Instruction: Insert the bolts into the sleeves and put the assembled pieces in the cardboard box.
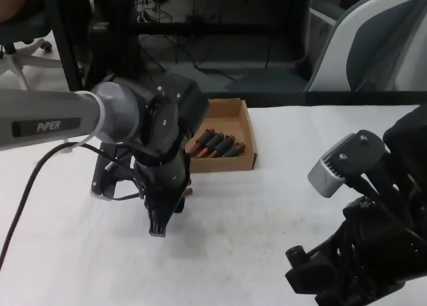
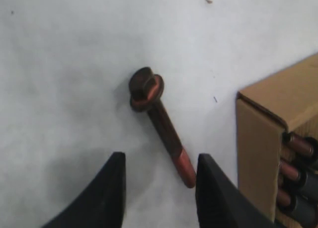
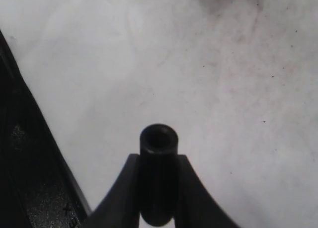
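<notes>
1. The white bench [image 1: 267,226] carries everything. The loose bolt lies flat on it, so the descent should probably be straight down and stop just before the fingertips press into the surface.
2. The cardboard box [image 1: 227,163] sits toward the far side of the bench, close to the left arm. A row of assembled pieces [image 1: 217,145] lies inside it. One corner of the box is near the bolt, so the finger on that side needs to keep off the wall.
3. The left gripper [image 2: 161,158] hovers with its fingers spread and empty, straddling the tip end of the shank.
4. The right gripper [image 3: 158,159] is clamped on the sleeve, well apart from the box.
5. The bolt [image 2: 164,126] is rust-red with a flanged head and lies slanted across the gap. Gripping it nearer the head would likely leave the shank free to enter the sleeve.
6. The black sleeve [image 3: 158,138] shows its open bore beyond the fingertips, ready for alignment.
</notes>
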